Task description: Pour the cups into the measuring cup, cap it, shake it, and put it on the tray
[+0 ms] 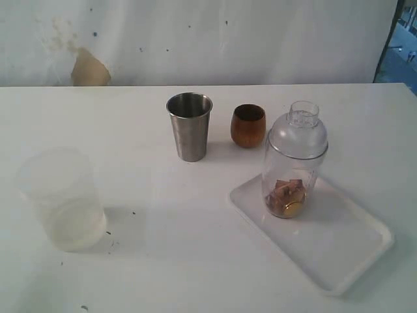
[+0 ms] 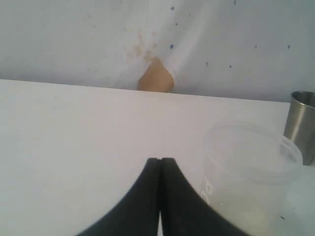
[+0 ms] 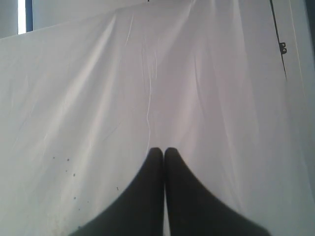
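Standing on tray (image 1: 345,261), measuring cup (image 1: 291,171), apart from left hand (image 2: 160,160), right hand (image 3: 164,150)

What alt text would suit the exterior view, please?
A tall clear cylinder with a domed clear lid, brown pieces inside, stands on a flat white rectangular tray. Farther back stand a tapered brushed-steel tumbler and a rounded brown wooden cup; a wide frosted plastic cup sits left.

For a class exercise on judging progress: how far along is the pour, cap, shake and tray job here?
Looks done: the measuring cup holds brown pieces, wears its cap and stands on the tray; the tumbler and wooden cup stand upright off the tray. In hand: nothing, the left gripper and right gripper are shut and empty. Left: apparently nothing; shaking cannot be confirmed.
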Controlling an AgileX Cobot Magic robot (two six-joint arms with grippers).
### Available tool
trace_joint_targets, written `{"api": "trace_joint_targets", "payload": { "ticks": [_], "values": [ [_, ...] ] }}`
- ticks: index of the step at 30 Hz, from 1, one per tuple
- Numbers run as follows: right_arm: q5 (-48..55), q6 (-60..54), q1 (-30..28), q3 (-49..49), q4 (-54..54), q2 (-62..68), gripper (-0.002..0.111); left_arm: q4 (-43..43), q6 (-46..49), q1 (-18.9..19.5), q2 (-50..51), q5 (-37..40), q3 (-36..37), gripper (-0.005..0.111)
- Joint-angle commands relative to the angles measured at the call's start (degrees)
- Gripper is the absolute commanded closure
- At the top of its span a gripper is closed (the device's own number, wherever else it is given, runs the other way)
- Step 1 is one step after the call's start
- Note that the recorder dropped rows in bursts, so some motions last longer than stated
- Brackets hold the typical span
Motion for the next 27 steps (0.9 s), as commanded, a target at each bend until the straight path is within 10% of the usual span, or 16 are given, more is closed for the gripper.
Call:
{"api": "trace_joint_targets", "payload": {
  "ticks": [1,9,19,27],
  "values": [
    [-0.6,-2.1,0.0,2.1,0.1,-0.3,0.108,0.2,-0.1,-0.1,-0.2,-0.6,0.3,0.107],
    [-0.8,-9.1,-0.9,12.1,0.3,-5.7,0.108,0.2,-0.1,-0.1,-0.2,-0.6,0.3,0.107],
    [-1.9,-12.7,-16.2,25.0,4.3,-5.7,0.108,0.2,-0.1,-0.1,-0.2,-0.5,0.3,0.107],
    [15.9,-21.9,-19.6,25.0,9.3,-5.7,0.108,0.2,-0.1,-0.1,-0.2,-0.5,0.3,0.107]
  ]
}}
